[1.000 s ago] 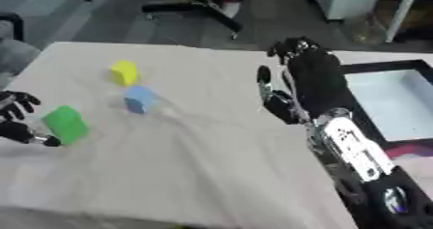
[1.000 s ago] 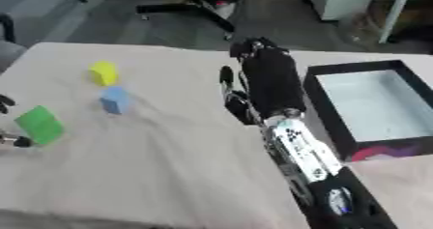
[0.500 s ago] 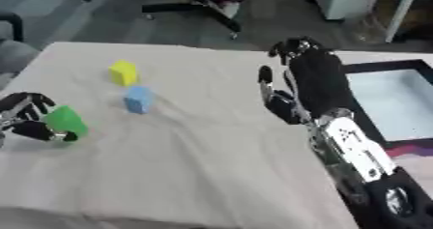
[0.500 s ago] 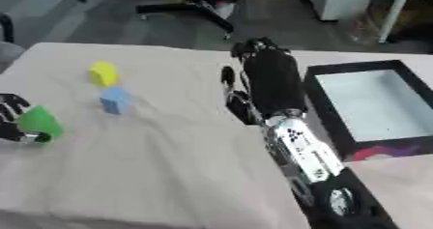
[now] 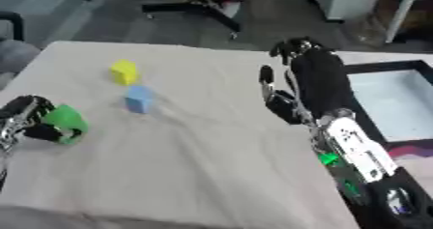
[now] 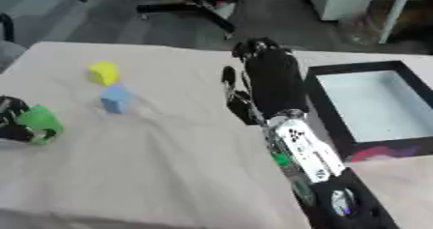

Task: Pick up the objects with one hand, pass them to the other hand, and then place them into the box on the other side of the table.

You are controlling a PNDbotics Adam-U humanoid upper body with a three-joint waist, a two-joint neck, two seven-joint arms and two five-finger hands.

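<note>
Here the robot's left hand [image 5: 25, 119] sits at the left edge of the cloth-covered desk [image 5: 194, 175], its dark fingers curled round the bright green block [image 5: 66, 121], which rests low on the cloth against the palm. Whether the block is already clear of the cloth cannot be told. The right hand [image 6: 269, 76] is held over the middle of the desk, just left of the box, back towards the camera, fingers pointing away and half curled, holding nothing.

Outward from the left hand, a small light blue block [image 5: 138, 99] stands near the green one, and a small yellow block [image 5: 124, 71] stands just beyond it, the two close but apart. Both are untouched. The shallow black-walled box with a pale floor [image 6: 338, 112] lies at the right edge of the desk, well apart from all three blocks, and appears to hold none of them.

Judging from this, the task is at its first pick. The green block sits at the outer side of the curled fingers and not deep in the palm, so it could slip out on the lift or tilt during the pass. The cloth is wrinkled near the hand; dragging fingers could bunch it and nudge the blue block. The handover must happen mid-desk, where a mistimed release would drop the block short of the box.
</note>
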